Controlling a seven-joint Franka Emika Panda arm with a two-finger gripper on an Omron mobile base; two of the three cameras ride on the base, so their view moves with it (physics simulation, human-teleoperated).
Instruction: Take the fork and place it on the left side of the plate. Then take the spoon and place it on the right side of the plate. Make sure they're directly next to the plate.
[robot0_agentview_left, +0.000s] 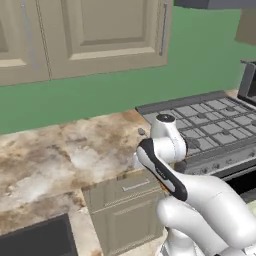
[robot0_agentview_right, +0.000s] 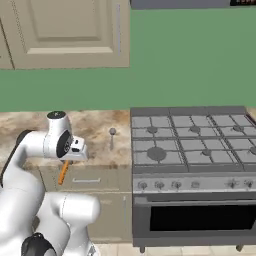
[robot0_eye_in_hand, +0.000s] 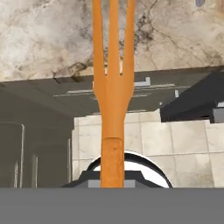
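The all-orange fork (robot0_eye_in_hand: 113, 100) runs up the middle of the hand view, its tines reaching over the counter's front edge. My gripper (robot0_agentview_right: 68, 160) is shut on the fork's handle. In the right base view the fork (robot0_agentview_right: 63, 173) hangs down from the hand, in front of the drawer just past the counter edge. The grey spoon (robot0_agentview_right: 112, 137) lies on the marble counter to the right of the hand, close to the stove. It also shows as a small grey spot (robot0_agentview_left: 141, 132) beyond the arm. The plate is hidden from view.
A gas stove (robot0_agentview_right: 192, 137) with an oven below fills the right side. Beige wall cabinets (robot0_agentview_left: 100, 35) hang over the marble counter (robot0_agentview_left: 60, 160). A drawer front (robot0_agentview_left: 125, 187) sits under the counter edge, and a dark sink corner (robot0_agentview_left: 35, 240) lies at lower left.
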